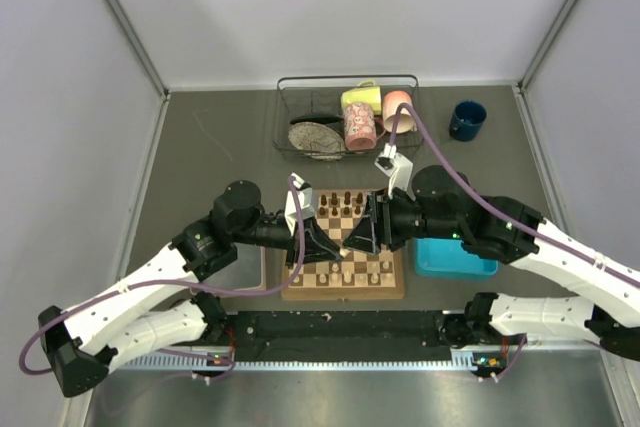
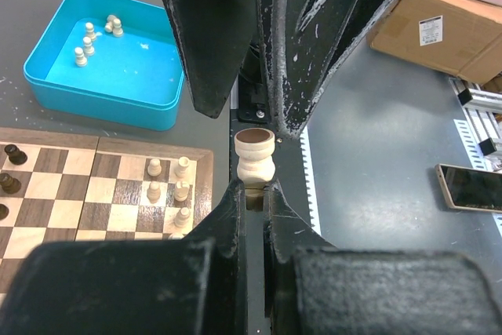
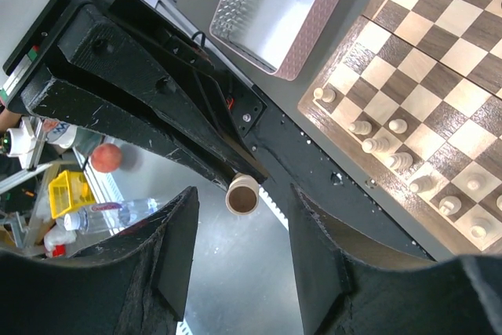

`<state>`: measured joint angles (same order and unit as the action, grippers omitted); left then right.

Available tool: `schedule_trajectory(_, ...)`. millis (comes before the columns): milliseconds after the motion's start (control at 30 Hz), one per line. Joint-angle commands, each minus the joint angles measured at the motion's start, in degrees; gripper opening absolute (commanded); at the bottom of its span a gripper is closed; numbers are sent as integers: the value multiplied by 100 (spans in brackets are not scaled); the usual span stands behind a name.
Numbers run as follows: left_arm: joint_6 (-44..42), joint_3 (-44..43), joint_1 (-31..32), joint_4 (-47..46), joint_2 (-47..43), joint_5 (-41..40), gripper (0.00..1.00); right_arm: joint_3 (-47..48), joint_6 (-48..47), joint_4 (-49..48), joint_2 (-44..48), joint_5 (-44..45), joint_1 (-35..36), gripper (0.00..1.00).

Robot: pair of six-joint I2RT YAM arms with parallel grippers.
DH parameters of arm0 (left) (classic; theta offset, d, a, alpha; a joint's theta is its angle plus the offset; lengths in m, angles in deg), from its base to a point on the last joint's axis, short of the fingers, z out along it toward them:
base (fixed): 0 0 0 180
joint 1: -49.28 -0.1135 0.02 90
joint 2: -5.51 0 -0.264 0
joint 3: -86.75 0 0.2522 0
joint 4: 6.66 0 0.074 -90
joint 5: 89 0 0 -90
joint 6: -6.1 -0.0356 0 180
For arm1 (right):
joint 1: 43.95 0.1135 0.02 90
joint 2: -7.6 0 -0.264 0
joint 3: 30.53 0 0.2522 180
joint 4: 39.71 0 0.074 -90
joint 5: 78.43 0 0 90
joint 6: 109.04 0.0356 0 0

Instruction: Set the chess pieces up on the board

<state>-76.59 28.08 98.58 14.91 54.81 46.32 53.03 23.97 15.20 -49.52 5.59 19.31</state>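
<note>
Left gripper: we found the fingers drawn together and clamped on the head of a pale cream piece.
Held piece: it lay on its side, brown-bottomed base toward the right gripper, lifted clear of the board. From the top camera the grip lay over the board. In the left wrist view the piece appeared against the black rail beside the board's near edge.
Right gripper: we saw the jaws standing apart, one on each side of the held piece and not touching it. It faced the left gripper tip to tip over the board.
Board: it lay flat between the two arms, its tan border in view.
Pale pieces on the board: several stood upright on squares along the board's near edge.
Dark pieces: they stood on squares along the board's far edge.
Blue tray: it sat just beside the board's right edge, with a few pale pieces in the tray.
Pink tray: it sat beside the board's left edge.
Dish rack: it stood beyond the board's far edge and held mugs.
Blue mug: it stood beyond the board's far right corner, well apart.
</note>
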Motion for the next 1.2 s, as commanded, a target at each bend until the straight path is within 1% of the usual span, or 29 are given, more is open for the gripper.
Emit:
schedule_trajectory(0, -98, -238, 27, -140, 27, -32, 0, -1, -73, -186, -9, -44, 37, 48)
schedule_trajectory(367, -90, -247, 53, -148, 1, -76, 0, -54, -64, -177, -141, -26, 28, 48)
schedule_trajectory(467, -90, -238, 45, -149, -26, -94, 0, -63, -64, -177, -167, -9, 28, 47)
schedule_trajectory(600, -90, -220, 45, -140, -43, -111, 0, -81, -46, -186, -176, -17, 28, 42)
schedule_trajectory(733, -90, -203, 45, -175, -26, -111, 0, -72, -29, -177, -168, -17, 28, 33)
schedule_trajectory(1000, -72, -124, 45, -219, -87, -216, 0, -81, -20, -186, -185, -88, 28, 31)
schedule_trajectory(1067, -63, -115, 45, -228, -96, -217, 0, -81, -11, -195, -194, -88, 37, 29)
schedule_trajectory(1167, -63, -115, 45, -228, -105, -234, 0, -89, -20, -203, -194, -88, 37, 22)
